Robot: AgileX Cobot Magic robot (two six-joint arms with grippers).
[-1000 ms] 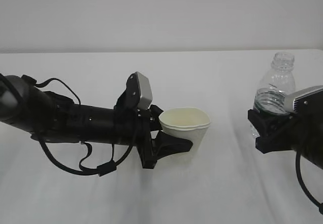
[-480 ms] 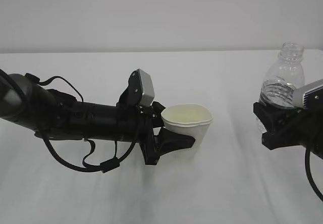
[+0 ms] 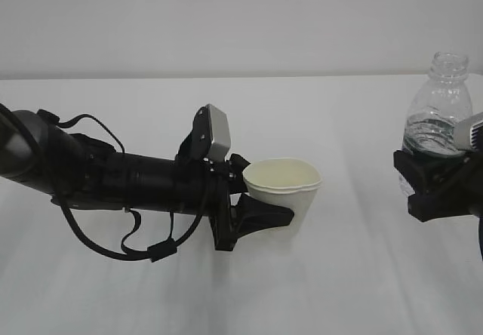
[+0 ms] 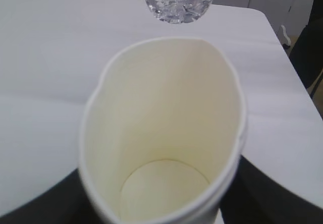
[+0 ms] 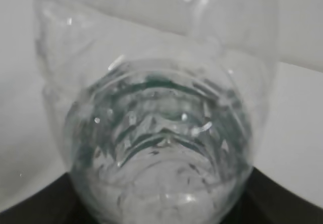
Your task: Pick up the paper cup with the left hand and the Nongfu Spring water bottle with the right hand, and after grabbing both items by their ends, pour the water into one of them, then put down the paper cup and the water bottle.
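Looks like the pick-up step is done and the pour is what's next. On the left, the paper cup (image 3: pixel 283 188) is pinched by the left claw (image 3: pixel 260 213), squeezed a bit oval, empty inside, held upright over the counter (image 3: pixel 241 290). Far right, the water bottle (image 3: pixel 438 116) is clamped low down in the right claw (image 3: pixel 434 192), well apart from the cup. The bottle would need to be brought across and tipped over the rim.
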